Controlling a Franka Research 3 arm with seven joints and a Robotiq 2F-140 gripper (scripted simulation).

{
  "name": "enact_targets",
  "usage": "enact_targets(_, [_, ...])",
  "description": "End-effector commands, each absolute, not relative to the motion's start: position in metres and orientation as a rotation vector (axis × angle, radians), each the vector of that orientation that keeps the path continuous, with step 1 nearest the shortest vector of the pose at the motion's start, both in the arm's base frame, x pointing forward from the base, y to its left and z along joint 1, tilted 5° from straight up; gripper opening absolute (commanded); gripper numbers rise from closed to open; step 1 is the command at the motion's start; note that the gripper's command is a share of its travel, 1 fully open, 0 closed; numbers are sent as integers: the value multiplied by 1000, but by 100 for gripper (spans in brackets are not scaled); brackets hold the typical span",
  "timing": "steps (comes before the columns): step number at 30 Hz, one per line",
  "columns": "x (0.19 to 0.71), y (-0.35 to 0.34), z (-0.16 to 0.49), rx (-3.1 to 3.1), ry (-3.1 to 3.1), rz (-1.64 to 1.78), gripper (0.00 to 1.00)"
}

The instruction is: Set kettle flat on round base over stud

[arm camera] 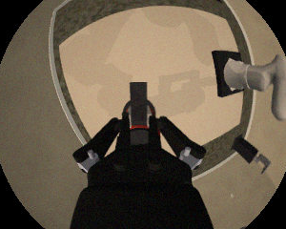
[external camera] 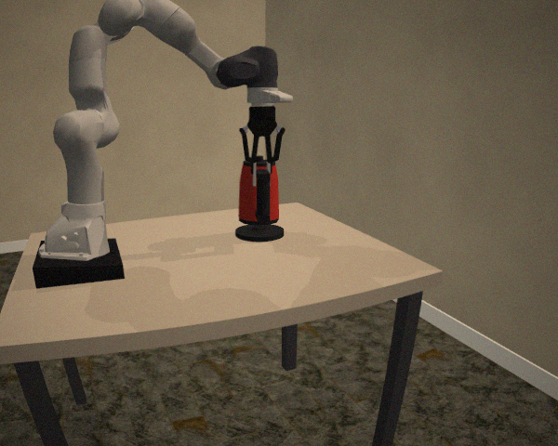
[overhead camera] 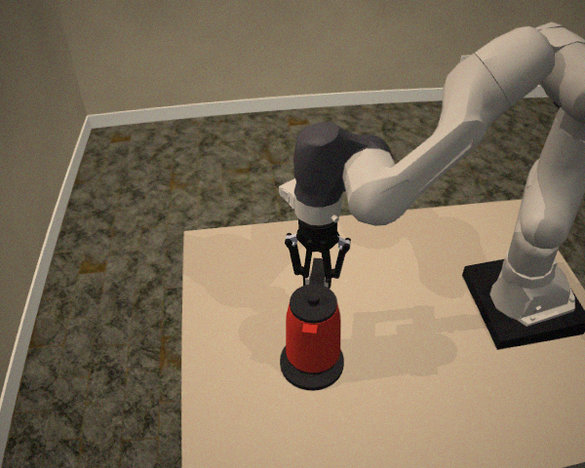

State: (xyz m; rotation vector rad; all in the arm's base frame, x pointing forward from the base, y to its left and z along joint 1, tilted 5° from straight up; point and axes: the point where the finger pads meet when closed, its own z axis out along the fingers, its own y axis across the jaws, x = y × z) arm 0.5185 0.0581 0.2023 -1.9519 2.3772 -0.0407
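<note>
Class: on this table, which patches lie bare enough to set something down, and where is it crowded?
Bare: the broad stretch between the kettle just above its base and the arm's black plate, and the near front edge. Crowded: around the kettle, where the gripper grips its handle.

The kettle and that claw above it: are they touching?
Touching. In the exterior view the gripper is shut on the kettle's dark handle, a pale finger pressed against each side near its top.
</note>
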Motion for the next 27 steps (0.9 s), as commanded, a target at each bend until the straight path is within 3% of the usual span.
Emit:
enact_targets(1, [523, 59, 206, -1945, 2371, -57, 0])
enact_targets(27, [525, 60, 189, -1945, 2371, -57, 0])
